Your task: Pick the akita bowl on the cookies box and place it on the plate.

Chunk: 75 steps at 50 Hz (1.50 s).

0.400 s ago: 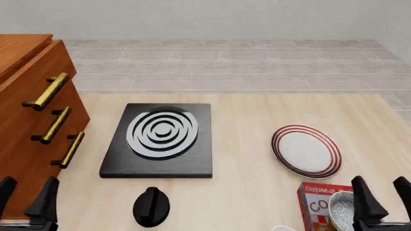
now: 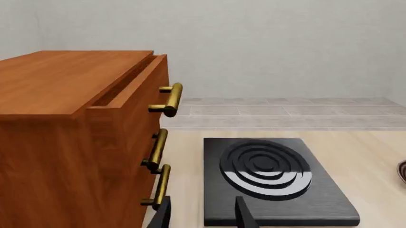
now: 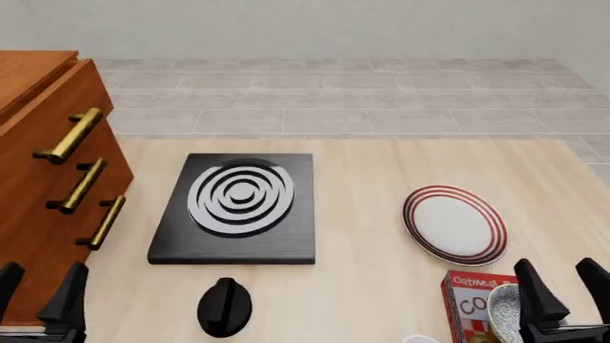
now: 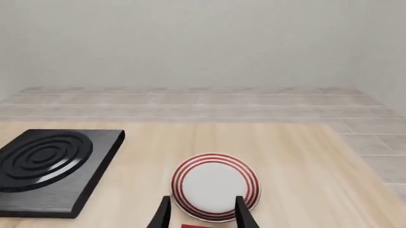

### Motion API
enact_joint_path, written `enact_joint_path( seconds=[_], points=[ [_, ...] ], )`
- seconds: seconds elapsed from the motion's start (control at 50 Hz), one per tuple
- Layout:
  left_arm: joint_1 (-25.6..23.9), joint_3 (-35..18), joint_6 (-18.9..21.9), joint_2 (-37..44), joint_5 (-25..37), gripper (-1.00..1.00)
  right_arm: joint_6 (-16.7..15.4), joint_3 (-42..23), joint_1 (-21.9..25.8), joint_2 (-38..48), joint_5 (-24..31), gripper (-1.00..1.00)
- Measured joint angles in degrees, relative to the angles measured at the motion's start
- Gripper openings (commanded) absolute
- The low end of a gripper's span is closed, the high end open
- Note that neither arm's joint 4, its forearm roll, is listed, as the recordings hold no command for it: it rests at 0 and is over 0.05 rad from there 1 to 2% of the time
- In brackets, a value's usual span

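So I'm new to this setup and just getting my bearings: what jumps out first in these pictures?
The black square slab with white rings lies mid-table, beside a tall wooden cabinet with brass handles on the left. To the right lies the red-ringed plate, and just nearer, at the table's front edge, the red cookies box carries the akita bowl, with the open right gripper over it.

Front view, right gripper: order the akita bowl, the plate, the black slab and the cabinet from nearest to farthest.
From the right gripper:
1. Akita bowl, right beside it on the cookies box.
2. Plate, just ahead.
3. Black slab, centre-left.
4. Cabinet, far left.
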Motion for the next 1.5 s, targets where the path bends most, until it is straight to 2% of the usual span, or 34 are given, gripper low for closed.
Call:
enact_joint_path(
  seconds=[0.12, 0.46, 0.82, 0.98, 1.16, 1.32, 1.5],
  points=[
    [0.00, 0.00, 0.00, 0.00, 0.00, 1.00, 0.94, -4.24, 1.61, 1.72, 4.23, 1.00],
    [0.00, 0.00, 0.00, 0.00, 0.00, 1.00, 2.39, -23.26, 6.50, 5.26, 21.61, 1.00],
    [0.00, 0.00, 0.00, 0.00, 0.00, 1.00, 0.78, -39.63, 5.06, 12.76, 33.27, 1.00],
    [0.00, 0.00, 0.00, 0.00, 0.00, 1.00, 0.30, -43.18, 5.51, 15.81, 37.69, 1.00],
    [0.00, 0.00, 0.00, 0.00, 0.00, 1.00, -1.90, -45.51, 6.68, 18.56, 42.51, 1.00],
    [0.00, 0.00, 0.00, 0.00, 0.00, 1.00, -1.05, -49.20, 7.52, 21.51, 48.17, 1.00],
    [0.00, 0.00, 0.00, 0.00, 0.00, 1.00, -2.24, -51.93, 7.01, 23.95, 53.25, 1.00]
  ],
)
